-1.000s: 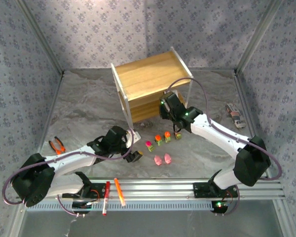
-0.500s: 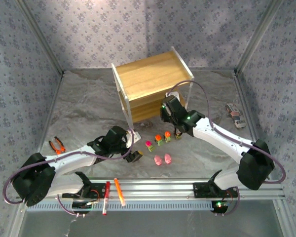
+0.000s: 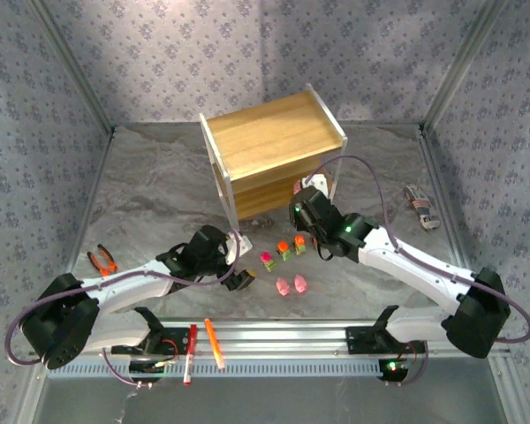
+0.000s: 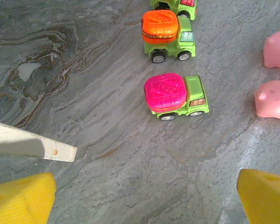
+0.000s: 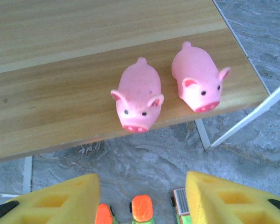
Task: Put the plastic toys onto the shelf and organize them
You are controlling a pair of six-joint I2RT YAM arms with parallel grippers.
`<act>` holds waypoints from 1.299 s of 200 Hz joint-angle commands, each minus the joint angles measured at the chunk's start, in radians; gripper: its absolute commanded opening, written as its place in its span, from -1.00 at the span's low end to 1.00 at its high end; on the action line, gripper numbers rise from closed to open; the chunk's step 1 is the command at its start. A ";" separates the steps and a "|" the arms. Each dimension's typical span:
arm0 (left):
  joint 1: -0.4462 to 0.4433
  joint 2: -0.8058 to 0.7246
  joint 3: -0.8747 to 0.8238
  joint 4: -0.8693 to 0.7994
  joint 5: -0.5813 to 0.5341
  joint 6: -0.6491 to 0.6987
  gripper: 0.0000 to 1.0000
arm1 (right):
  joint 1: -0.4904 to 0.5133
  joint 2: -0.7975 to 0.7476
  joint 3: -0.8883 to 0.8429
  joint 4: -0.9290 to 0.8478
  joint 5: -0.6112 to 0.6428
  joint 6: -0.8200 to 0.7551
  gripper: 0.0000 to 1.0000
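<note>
Two pink pig figures (image 5: 137,95) (image 5: 199,84) stand side by side on the lower wooden board of the shelf (image 5: 60,93), snouts at its front edge. My right gripper (image 5: 142,200) hovers open just in front of that board, above three trucks: orange-red (image 5: 103,214), orange (image 5: 142,209) and grey-brown (image 5: 179,205). On the floor my left gripper (image 4: 144,200) stands open, with the magenta-topped truck (image 4: 175,95) ahead of it, an orange one (image 4: 167,35) beyond, and two pink figures (image 4: 276,49) (image 4: 273,100) to the right. From above, the shelf (image 3: 274,137) is at centre back.
A white shelf leg (image 4: 32,145) lies just left of my left gripper. Orange-handled pliers (image 3: 102,260) lie at the left; red and orange pens (image 3: 191,352) (image 3: 214,343) rest on the front rail. A small grey object (image 3: 420,206) sits at the right.
My right arm has drawn back from the shelf toward the near side, leaving its gripper over the row of trucks. The left arm has stayed put.
</note>
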 commanded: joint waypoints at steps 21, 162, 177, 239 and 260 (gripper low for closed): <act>0.004 0.009 0.032 0.010 0.019 0.020 0.99 | 0.106 -0.082 -0.079 -0.080 0.134 0.106 0.16; 0.005 0.009 0.033 0.009 0.024 0.023 0.99 | 0.431 -0.213 -0.240 -0.152 0.472 0.257 0.43; 0.004 0.011 0.032 0.010 0.023 0.023 0.99 | 0.480 -0.164 -0.237 -0.201 0.520 0.296 0.50; 0.004 0.010 0.032 0.010 0.022 0.023 0.99 | 0.534 -0.132 -0.349 -0.249 0.405 0.571 0.51; 0.006 0.011 0.035 0.010 0.021 0.023 0.99 | 0.549 -0.168 -0.419 -0.197 0.367 0.609 0.49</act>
